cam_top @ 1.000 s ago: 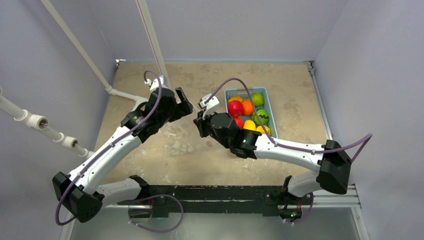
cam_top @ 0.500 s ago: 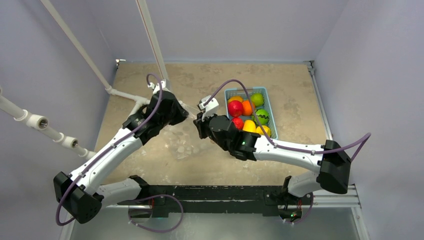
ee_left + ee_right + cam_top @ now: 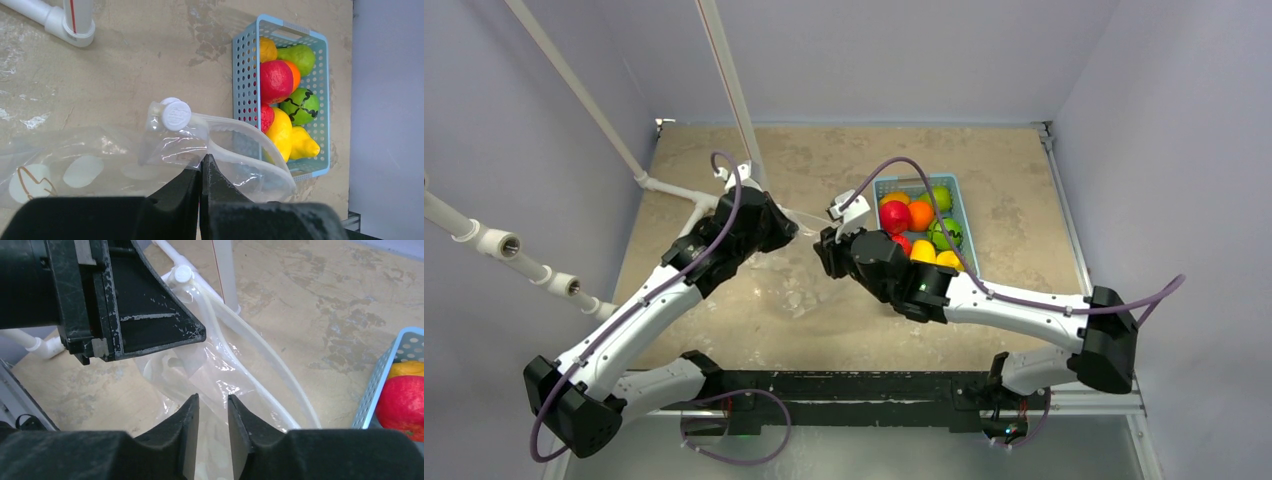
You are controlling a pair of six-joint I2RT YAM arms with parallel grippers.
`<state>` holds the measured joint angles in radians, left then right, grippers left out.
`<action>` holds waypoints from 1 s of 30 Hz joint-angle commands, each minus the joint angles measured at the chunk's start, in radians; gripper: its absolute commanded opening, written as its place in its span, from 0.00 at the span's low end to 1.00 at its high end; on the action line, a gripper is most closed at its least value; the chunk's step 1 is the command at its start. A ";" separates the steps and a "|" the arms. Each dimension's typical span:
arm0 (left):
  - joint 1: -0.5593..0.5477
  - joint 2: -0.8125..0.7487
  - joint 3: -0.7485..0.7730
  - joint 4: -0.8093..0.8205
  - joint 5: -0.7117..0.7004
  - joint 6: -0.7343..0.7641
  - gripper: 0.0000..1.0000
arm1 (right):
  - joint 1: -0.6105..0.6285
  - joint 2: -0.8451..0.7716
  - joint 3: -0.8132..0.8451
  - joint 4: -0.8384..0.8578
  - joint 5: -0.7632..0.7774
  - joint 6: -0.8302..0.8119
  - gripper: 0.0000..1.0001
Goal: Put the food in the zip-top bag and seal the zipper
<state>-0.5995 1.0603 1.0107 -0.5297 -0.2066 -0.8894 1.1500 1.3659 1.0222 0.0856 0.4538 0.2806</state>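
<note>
Left wrist view: left tool (image 3: pixel 201 164) pressed together, pinching the zip-top bag (image 3: pixel 95 160) at its mouth edge, right at the zipper (image 3: pixel 246 138). Bag mouth gapes just beside the light-blue basket (image 3: pixel 243 65) on the counter (image 3: pixel 150 60). Toy fruits (image 3: pixel 276 82) sit in the basket. Right wrist view: right tool (image 3: pixel 211 404) slightly spread, bag film in the gap, not clamped.

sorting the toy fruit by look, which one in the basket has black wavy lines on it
The round green fruit in the middle of the basket, beside the big red fruit. The other green fruit, at the far end, is plain.
</note>
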 commanded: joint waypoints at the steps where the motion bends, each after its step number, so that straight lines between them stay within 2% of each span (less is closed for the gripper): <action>1: 0.011 -0.032 -0.010 0.054 0.024 0.056 0.00 | 0.003 -0.056 0.053 -0.058 0.014 0.018 0.32; 3: 0.011 -0.034 -0.014 0.062 0.039 0.069 0.00 | 0.004 -0.065 0.066 -0.080 0.014 0.020 0.38; 12: 0.011 -0.078 -0.045 0.115 0.135 0.168 0.00 | 0.004 -0.103 0.135 -0.203 -0.040 0.016 0.49; 19: 0.012 -0.113 -0.028 0.118 0.200 0.285 0.00 | -0.004 -0.111 0.171 -0.291 -0.061 0.008 0.52; 24: 0.011 -0.144 -0.028 0.109 0.257 0.356 0.00 | -0.021 -0.121 0.195 -0.326 -0.103 0.001 0.57; 30: 0.010 -0.157 -0.007 0.093 0.339 0.415 0.00 | -0.076 -0.129 0.203 -0.346 -0.201 -0.013 0.59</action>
<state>-0.5957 0.9211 0.9668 -0.4564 0.0509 -0.5499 1.1038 1.2755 1.1774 -0.2436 0.3237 0.2871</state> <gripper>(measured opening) 0.003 0.584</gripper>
